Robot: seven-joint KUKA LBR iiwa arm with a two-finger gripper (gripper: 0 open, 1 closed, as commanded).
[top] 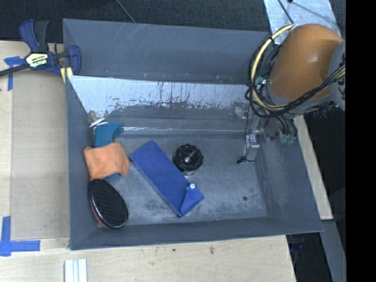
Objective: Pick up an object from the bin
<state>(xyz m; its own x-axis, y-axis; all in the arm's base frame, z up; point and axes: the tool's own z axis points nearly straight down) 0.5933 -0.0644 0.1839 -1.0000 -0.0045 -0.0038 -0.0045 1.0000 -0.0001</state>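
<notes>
A grey metal bin (176, 232) seen from above. The robot arm's gripper (249, 150) hangs low over the bare floor in the right part of the bin, towards the far wall; whether it is spread or clenched cannot be told. The nearest thing, to its left and apart from it, is a black round knob (188, 157), lying just beside a flat blue pouch (161, 178). Further left, by the left wall, sit an orange sponge (106, 160), a teal object (107, 134) and a black oval brush (108, 204)
</notes>
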